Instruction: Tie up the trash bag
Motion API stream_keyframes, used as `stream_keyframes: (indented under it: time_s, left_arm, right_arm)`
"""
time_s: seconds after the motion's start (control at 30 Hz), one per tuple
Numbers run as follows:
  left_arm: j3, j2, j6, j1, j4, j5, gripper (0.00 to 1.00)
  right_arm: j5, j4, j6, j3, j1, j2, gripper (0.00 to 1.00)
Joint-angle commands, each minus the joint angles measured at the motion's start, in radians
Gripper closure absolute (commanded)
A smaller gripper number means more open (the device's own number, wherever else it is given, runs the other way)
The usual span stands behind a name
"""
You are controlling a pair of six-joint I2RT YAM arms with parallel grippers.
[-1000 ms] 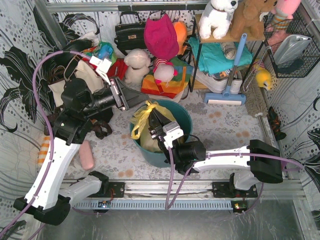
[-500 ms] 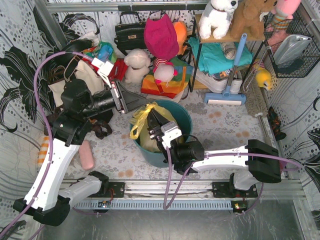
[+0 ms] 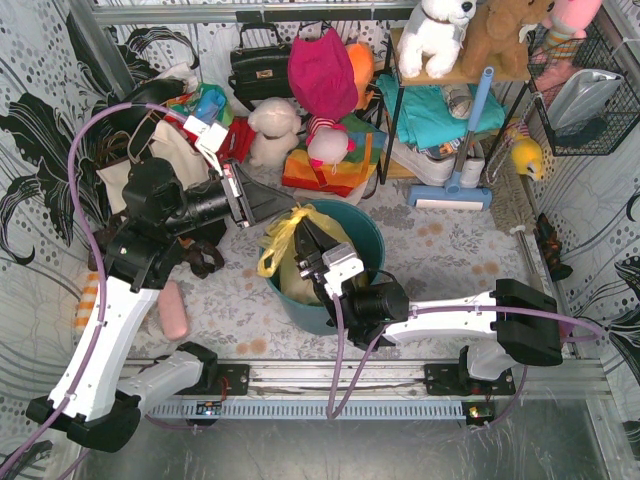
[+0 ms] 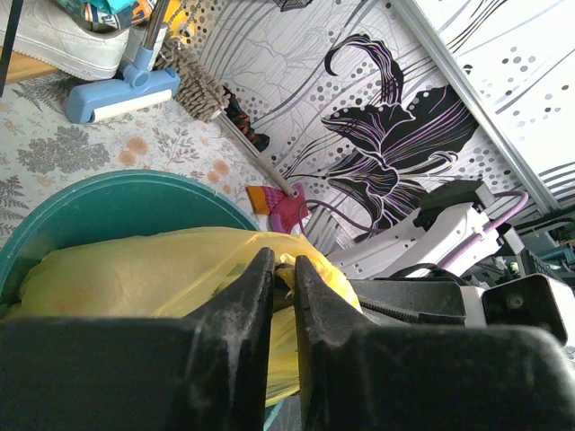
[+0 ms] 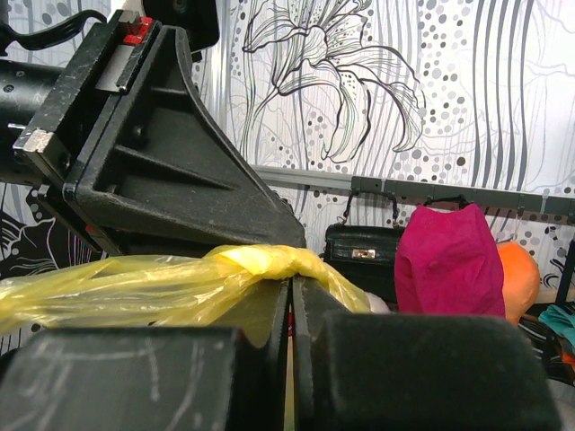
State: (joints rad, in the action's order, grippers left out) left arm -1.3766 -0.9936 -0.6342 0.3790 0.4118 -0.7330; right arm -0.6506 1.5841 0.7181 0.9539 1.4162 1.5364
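Left: your left tool [image 4: 283, 262] reaches in low from the left toward the bag's gathered top. Its jaws are drawn to a narrow slit with yellow film at their tips, and you cannot tell whether they already bite it.

Centre: the trash bag [image 3: 285, 240] sits inside the teal bin [image 3: 372, 232], which stands on the tabletop [image 3: 440, 250]. The bin props the bag upright, so its loose top rises above the rim, where both arms can reach it. That top is gathered into a twisted yellow rope.

Right: your right tool [image 5: 291, 285] comes in over the bin's near side, jaws pressed together and pinching the rope just beside the twist. This hold probably keeps the gathered top in place until the opposite arm grips it. The tie does not look formed yet.
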Motion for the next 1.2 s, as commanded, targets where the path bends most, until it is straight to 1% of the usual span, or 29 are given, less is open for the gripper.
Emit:
stream_keyframes:
  time_s: [0.0, 0.1, 0.17, 0.2, 0.33, 0.47, 0.53, 0.7, 0.83, 1.0, 1.07, 1.17]
  left_arm:
    - [0.018, 0.011, 0.002, 0.003, -0.040, -0.040, 0.81]
    - [0.032, 0.013, -0.015, 0.003, -0.073, -0.056, 0.89]
    - [0.034, 0.017, -0.022, 0.002, -0.091, -0.060, 0.98]
    - [0.034, 0.022, -0.024, 0.003, -0.103, -0.058, 1.00]
    - [0.036, 0.038, -0.024, 0.003, -0.138, -0.028, 1.00]
    - [0.039, 0.042, -0.026, 0.002, -0.171, -0.002, 1.00]
    - [0.043, 0.038, -0.031, 0.003, -0.191, 0.000, 1.00]
    - [0.053, 0.030, -0.042, 0.003, -0.228, -0.005, 1.00]
    - [0.051, 0.024, -0.036, 0.003, -0.236, -0.009, 1.00]
    - [0.045, 0.020, -0.037, 0.003, -0.258, -0.006, 1.00]
    - [0.039, 0.011, -0.034, 0.003, -0.264, -0.003, 1.00]
    - [0.022, -0.002, -0.037, 0.003, -0.283, -0.007, 1.00]
  right_arm:
    - [-0.009, 0.063, -0.019, 0.039, 0.004, 0.004, 1.00]
    - [-0.009, 0.066, -0.017, 0.037, 0.004, 0.003, 1.00]
    - [-0.011, 0.069, -0.017, 0.037, 0.004, 0.003, 1.00]
    - [-0.012, 0.068, -0.018, 0.036, 0.005, 0.002, 1.00]
    - [-0.018, 0.043, -0.040, 0.028, 0.005, -0.011, 1.00]
    - [-0.028, -0.014, -0.106, 0.001, 0.006, -0.056, 1.00]
    - [-0.028, -0.066, -0.175, -0.023, 0.007, -0.096, 0.94]
    - [-0.021, -0.252, -0.337, -0.073, 0.009, -0.224, 0.82]
    - [0.020, -0.470, -0.488, -0.110, 0.009, -0.333, 0.71]
    - [0.119, -0.756, -0.641, -0.109, 0.009, -0.462, 0.58]
    - [0.139, -0.845, -0.683, -0.099, 0.009, -0.502, 0.55]
    - [0.123, -0.941, -0.738, -0.072, 0.009, -0.549, 0.54]
